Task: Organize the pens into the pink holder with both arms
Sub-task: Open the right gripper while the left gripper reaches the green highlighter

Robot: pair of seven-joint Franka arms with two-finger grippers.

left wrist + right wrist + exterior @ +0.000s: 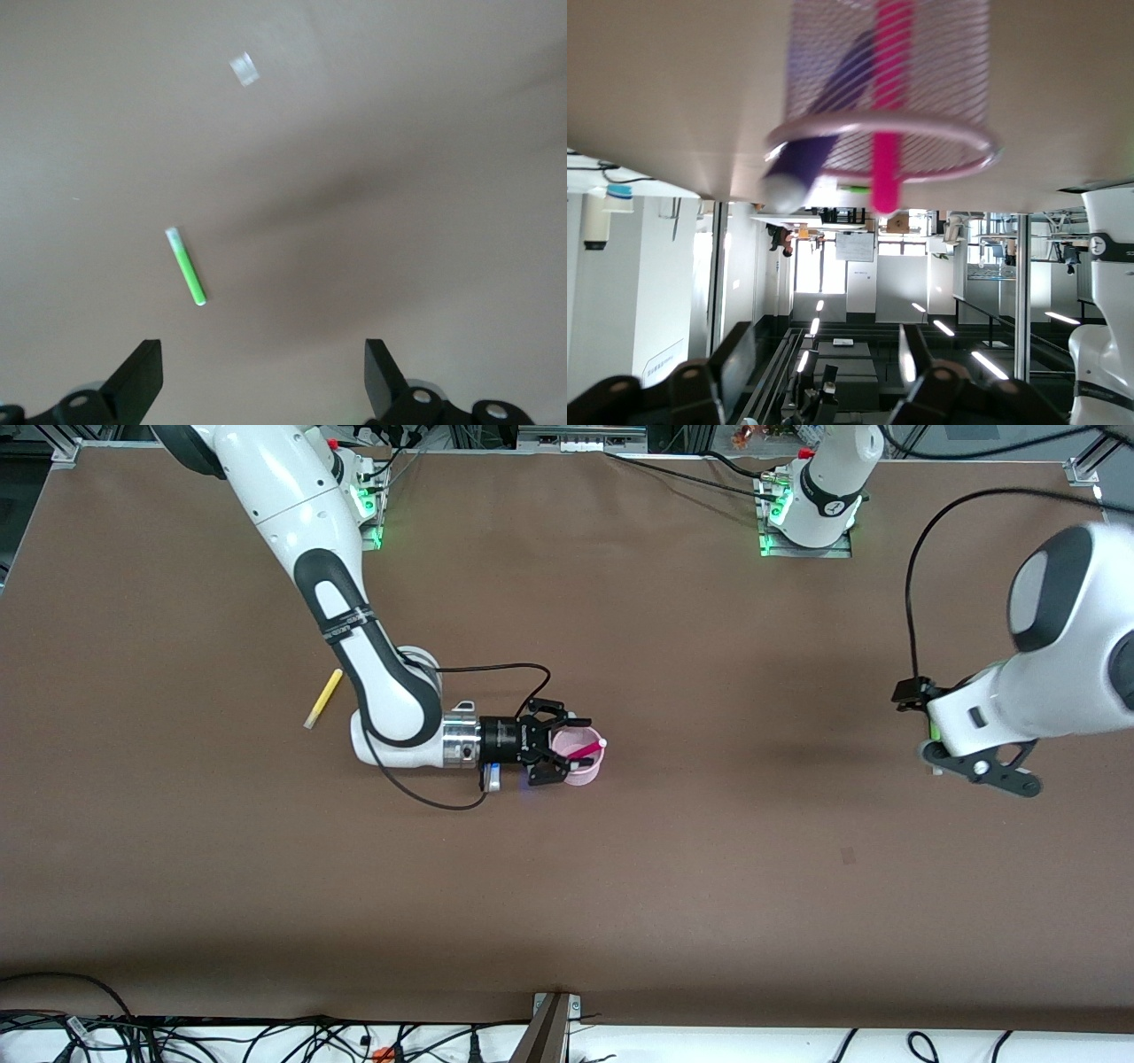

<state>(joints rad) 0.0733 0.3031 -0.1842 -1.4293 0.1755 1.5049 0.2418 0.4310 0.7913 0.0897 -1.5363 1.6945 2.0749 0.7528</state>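
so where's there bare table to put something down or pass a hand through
Bare brown table runs wide along the front camera's edge, and between the pink holder and the left gripper hanging open over the green pen. It is crowded at the holder, where the right gripper sits open with the magenta pen and purple pen inside. The yellow pen lies beside the right arm.

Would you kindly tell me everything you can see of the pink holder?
The pink holder is a small, pale pink round cup whose wall looks like fine mesh in the right wrist view, with a smooth rim. It stands upright on the brown table. A magenta pen and a purple pen lean inside, poking above the rim. The right hand is right beside it, fingers open.
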